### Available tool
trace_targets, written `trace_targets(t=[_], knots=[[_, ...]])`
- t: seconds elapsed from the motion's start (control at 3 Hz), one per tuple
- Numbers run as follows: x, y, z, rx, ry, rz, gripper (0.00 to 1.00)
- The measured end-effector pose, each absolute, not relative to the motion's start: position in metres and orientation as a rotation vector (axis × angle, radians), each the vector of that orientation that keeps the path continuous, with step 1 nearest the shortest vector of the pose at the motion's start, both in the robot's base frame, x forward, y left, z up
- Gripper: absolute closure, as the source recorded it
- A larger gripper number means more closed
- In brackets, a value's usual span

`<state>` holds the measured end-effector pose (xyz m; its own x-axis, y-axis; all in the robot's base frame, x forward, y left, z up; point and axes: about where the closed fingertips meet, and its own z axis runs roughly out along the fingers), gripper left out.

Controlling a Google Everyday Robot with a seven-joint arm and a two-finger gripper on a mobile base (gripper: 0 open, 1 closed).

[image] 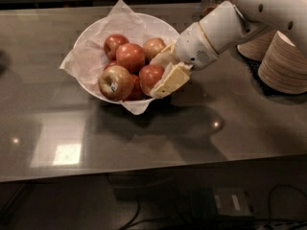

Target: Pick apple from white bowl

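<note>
The white arm (268,8) enters from the upper right corner and slopes down toward the middle of the frame. Its rounded wrist (201,44) (a small patch of grille holes on its lower face) narrows into the cream-coloured gripper (162,73), which sits just above centre, pointing down-left.

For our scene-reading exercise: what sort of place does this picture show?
Probably a break-room or kitchen counter: a white bowl of apples, stacks of disposable bowls, a glossy countertop. The tool is in the bowl, among the apples.
</note>
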<state>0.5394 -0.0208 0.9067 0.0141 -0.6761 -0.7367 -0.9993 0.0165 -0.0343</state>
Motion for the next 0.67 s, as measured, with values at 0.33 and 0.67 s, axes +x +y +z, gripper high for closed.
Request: trace_targets(t=[0.33, 0.67], knots=[[0.5418, -0.0188, 0.9021, -1.719, 1.734, 0.748, 0.35], [0.5429, -0.0169, 0.8995, -1.721, 1.741, 0.767, 0.47]])
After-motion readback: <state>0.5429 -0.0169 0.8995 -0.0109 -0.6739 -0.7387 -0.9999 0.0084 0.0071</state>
